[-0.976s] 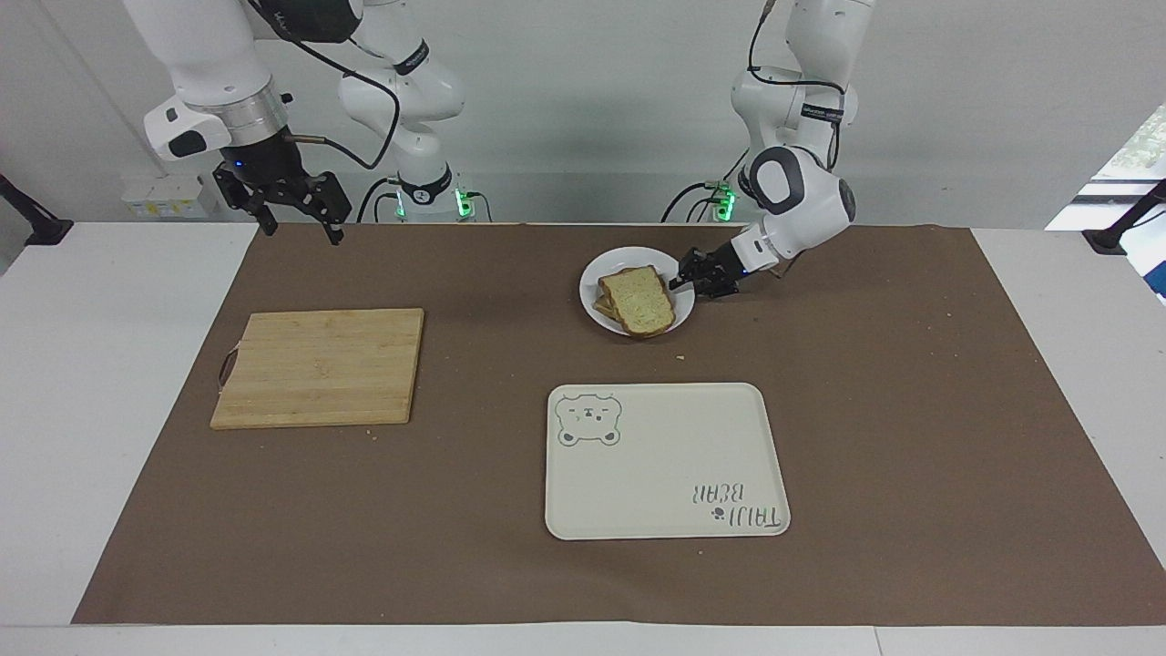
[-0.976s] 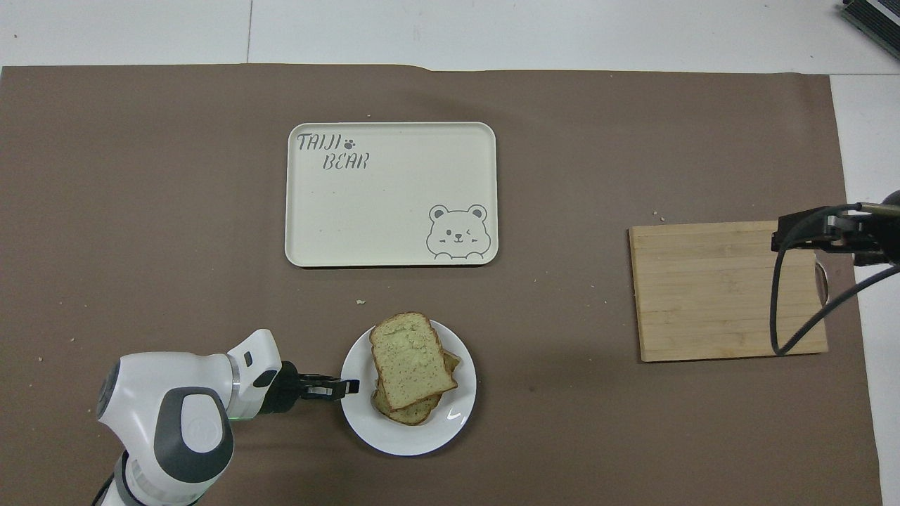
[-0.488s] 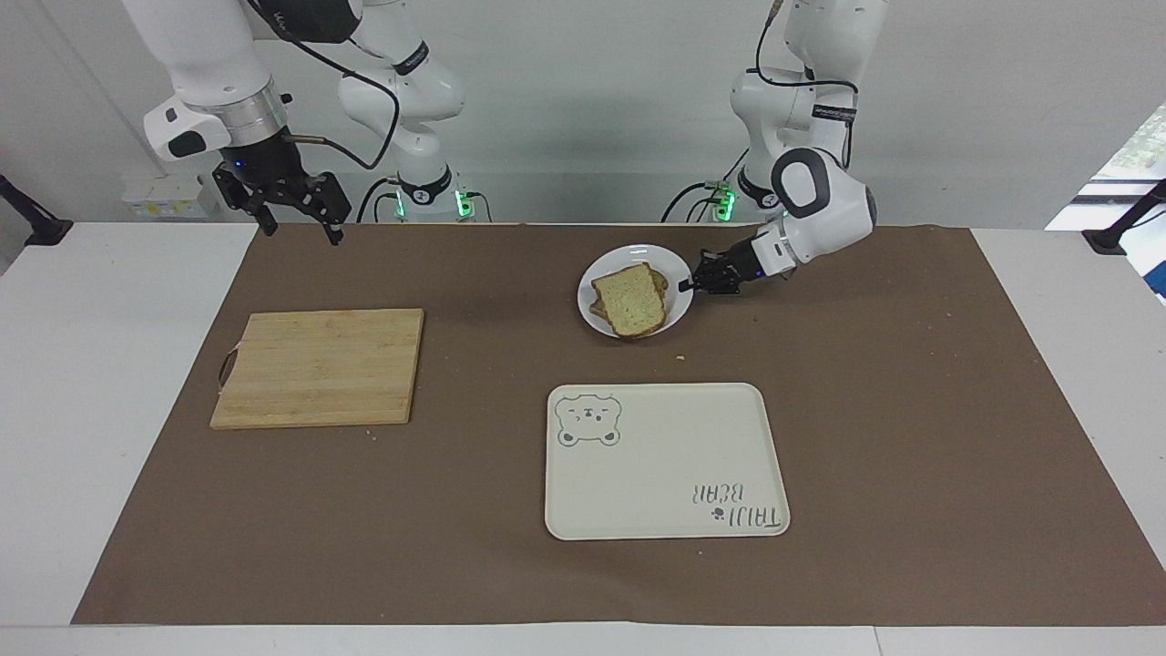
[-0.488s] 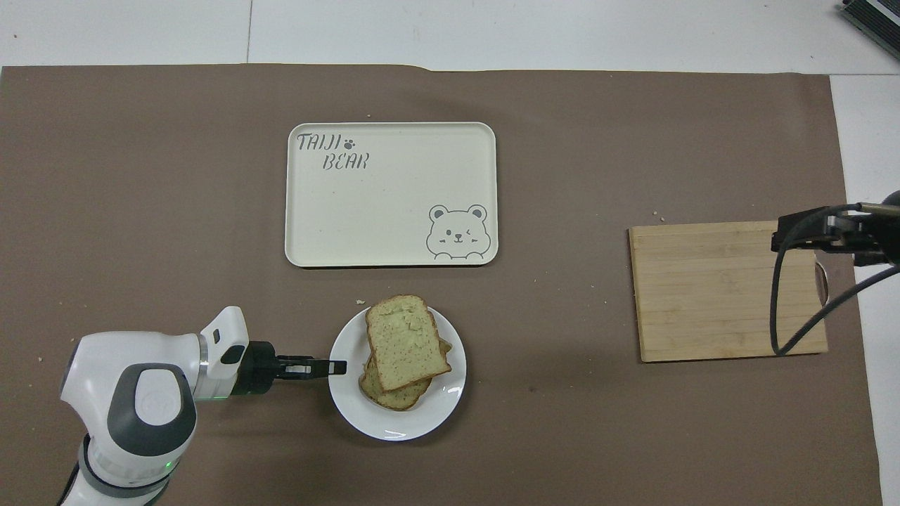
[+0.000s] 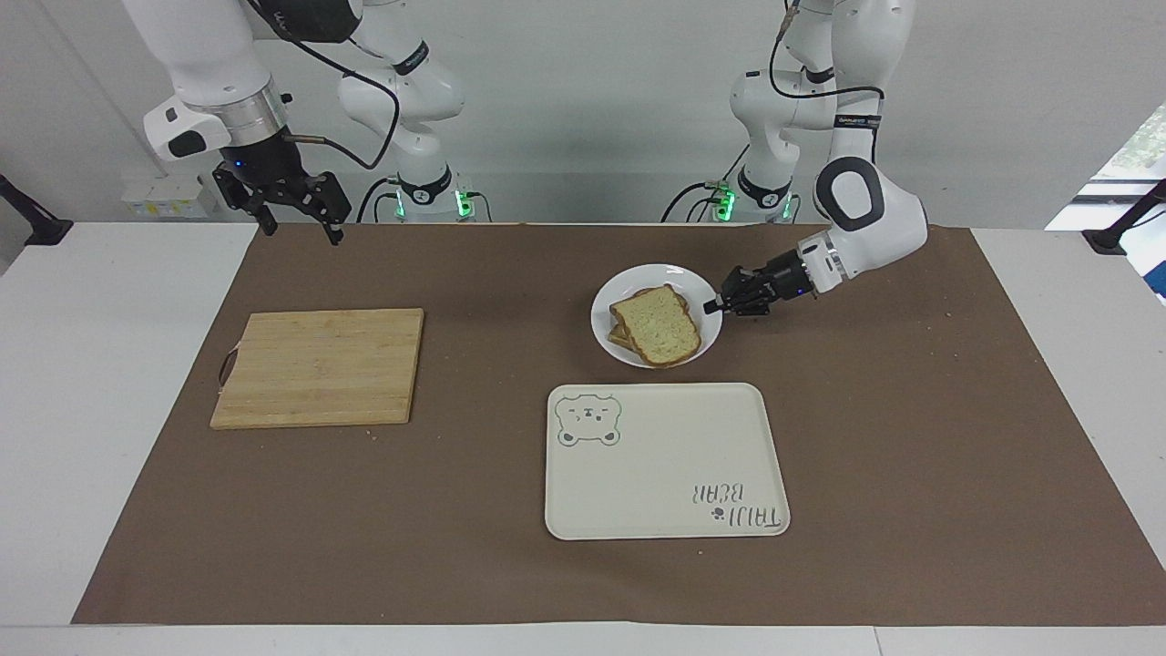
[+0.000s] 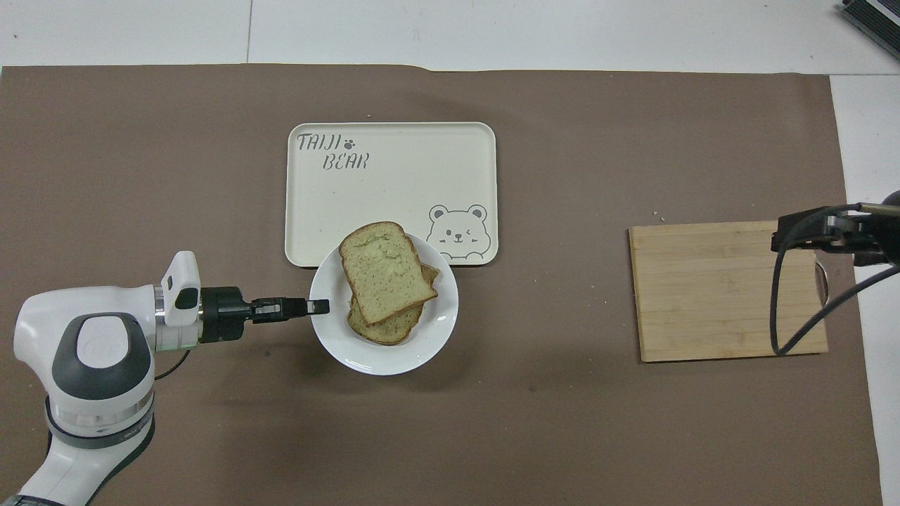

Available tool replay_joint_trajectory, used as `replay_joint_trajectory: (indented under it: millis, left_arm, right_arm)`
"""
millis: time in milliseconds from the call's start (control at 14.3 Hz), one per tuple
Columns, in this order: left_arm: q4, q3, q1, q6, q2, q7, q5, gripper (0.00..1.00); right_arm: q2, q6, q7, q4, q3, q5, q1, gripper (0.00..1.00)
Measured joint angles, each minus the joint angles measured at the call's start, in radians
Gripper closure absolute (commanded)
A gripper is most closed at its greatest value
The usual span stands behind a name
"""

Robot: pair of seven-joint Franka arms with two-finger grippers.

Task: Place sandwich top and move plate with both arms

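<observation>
Plate: small, round, glossy white; carried at its rim by the left gripper, whose jaws are clamped on the edge toward the left arm's end of the worktop; judged lifted, since the overhead view shows it overlapping the tray edge, while the facing view shows it just short of the tray, on the robots' side
Sandwich top: pale speckled slice lying on the plate, skewed over a lower slice that peeks out beneath; placing looks done, so the plate move is the step in hand
Right gripper: jaws spread wide, holding nothing; waiting high over the worktop's right side, above the cutting board end, well apart from the plate
Risk, tilt: one pinch at one rim point leaves the plate cantilevered; it may sag or pivot in the jaws; a glossy rim could slip out entirely
Risk, slide: the top slice sits loose and off-square; any tilt or jerk could send it off the stack, or off the plate
Risk, tray rim: if the plate travels too low toward the tray, its underside may catch the raised rim and shove the tray or jolt the bread
Risk, second arm: the task calls for both arms, yet only one bears the load; a late or misjudged approach by the right gripper could knock the plate
</observation>
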Motion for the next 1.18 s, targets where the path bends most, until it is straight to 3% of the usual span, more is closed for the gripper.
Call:
replay_joint_trajectory:
  millis: [488,1185]
  left_arm:
    - [0.192,0.002,0.006,0.001,0.131,0.005,-0.143,1.00]
    - [0.437,-0.044,0.013,0.080,0.429,0.005,-0.217,1.00]
  right_arm:
    - [0.000,0.000,0.000,0.000,0.000,0.000,0.000,0.00]
    - [0.000,0.000,0.000,0.000,0.000,0.000,0.000,0.00]
